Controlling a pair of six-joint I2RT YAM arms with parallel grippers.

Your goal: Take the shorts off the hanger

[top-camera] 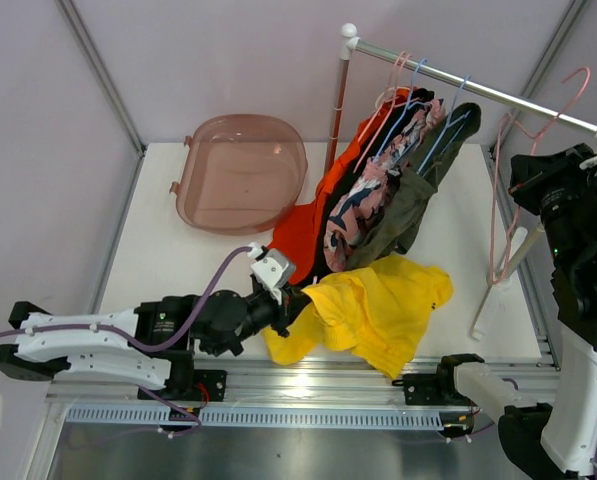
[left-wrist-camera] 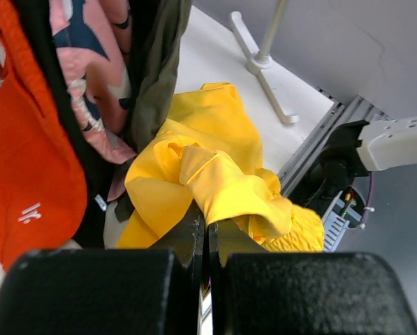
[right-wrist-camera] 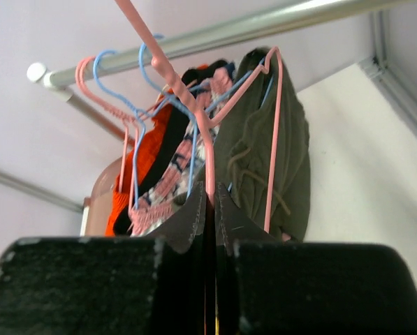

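Yellow shorts [top-camera: 378,310] lie crumpled on the table [top-camera: 178,260] near its front edge, clear of any hanger, so I judge this pair done and the step in hand to be letting go of it. My left gripper [left-wrist-camera: 207,222] has its jaws pinched tight on a fold of the yellow cloth. My right gripper [right-wrist-camera: 209,190] is clamped just as tightly on the wire of a bare pink hanger [right-wrist-camera: 272,139]; I cannot tell whether its hook is on the rail [top-camera: 478,88]. Four pairs hang bunched together there: the orange shorts [top-camera: 303,225], the black shorts [left-wrist-camera: 75,139], the pink patterned shorts [top-camera: 363,195] and the olive shorts [top-camera: 413,205]. Next, I think, the left jaws should open and back away without dragging the cloth, while the right parks the empty hanger aside. After that the olive pair, nearest my right arm, looks the easiest to reach.
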